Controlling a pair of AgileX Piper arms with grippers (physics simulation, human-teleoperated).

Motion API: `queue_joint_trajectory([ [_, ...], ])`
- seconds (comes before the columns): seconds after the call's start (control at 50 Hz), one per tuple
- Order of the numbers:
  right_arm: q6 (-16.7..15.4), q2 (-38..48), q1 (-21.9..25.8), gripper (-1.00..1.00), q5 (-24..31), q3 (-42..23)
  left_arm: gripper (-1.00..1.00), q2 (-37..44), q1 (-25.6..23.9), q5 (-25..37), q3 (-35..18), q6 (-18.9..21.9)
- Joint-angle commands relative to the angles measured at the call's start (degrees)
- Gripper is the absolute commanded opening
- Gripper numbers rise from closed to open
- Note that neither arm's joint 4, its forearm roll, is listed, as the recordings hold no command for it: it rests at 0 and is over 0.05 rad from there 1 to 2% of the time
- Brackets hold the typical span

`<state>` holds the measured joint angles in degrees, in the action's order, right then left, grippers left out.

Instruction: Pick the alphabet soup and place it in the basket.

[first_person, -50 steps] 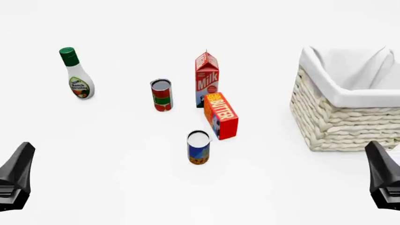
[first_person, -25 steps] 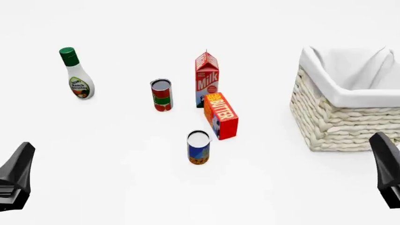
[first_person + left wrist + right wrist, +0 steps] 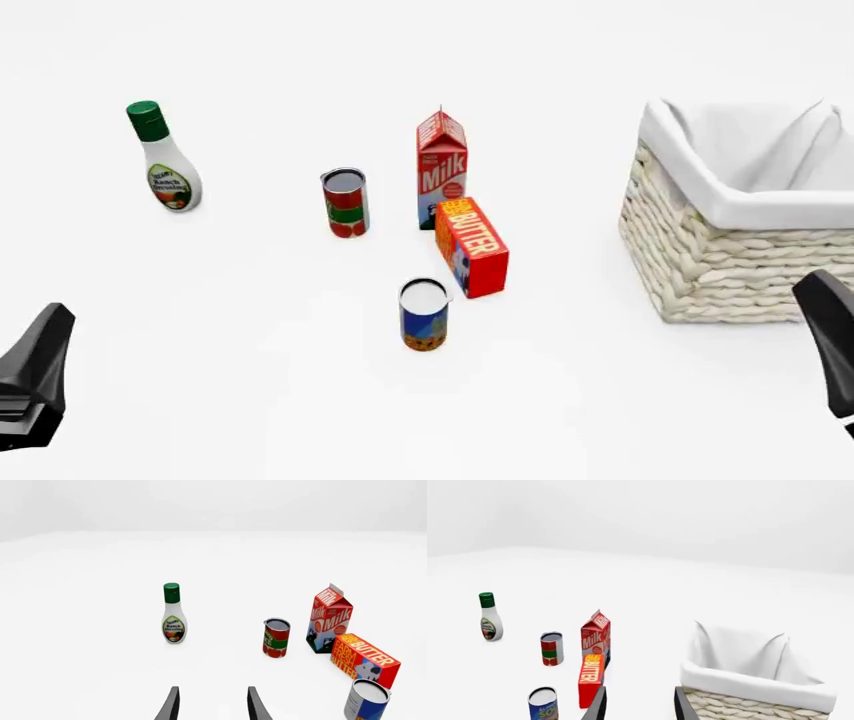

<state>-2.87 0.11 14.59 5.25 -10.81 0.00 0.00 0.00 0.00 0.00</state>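
Woven wicker basket [image 3: 721,270] — cloth-lined

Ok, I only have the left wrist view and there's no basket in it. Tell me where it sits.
Observer: The basket stands on the right in the front view, well right of the butter box.
Operator: Now tell me what's in it.
Observer: Only its white cloth lining shows; the part of the inside I can see holds nothing.
Operator: Report the right gripper.
Observer: The right gripper is open and holds nothing, on the near side of the basket.
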Motion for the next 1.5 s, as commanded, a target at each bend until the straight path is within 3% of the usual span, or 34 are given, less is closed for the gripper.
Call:
queue_joint_trajectory([
  [0.02,-0.7,0.0,3.9,1.0,0.8,-1.4,1.0,0.0,0.0,0.0,0.0,0.0],
  [0.18,-1.2,2.4,6.3,1.0,-1.2,-1.8,1.0,0.0,0.0,0.0,0.0,0.0],
  [0.88,-0.9,21.3,16.6,1.0,-19.3,-1.7,1.0,0.0,0.0,0.0,0.0,0.0],
  [1.04,-0.9,28.1,18.5,1.0,-25.6,-1.5,1.0,0.0,0.0,0.0,0.0,0.0],
  [1.5,-0.8,43.0,23.1,1.0,-37.1,-3.8,1.0,0.0,0.0,0.0,0.0,0.0],
])
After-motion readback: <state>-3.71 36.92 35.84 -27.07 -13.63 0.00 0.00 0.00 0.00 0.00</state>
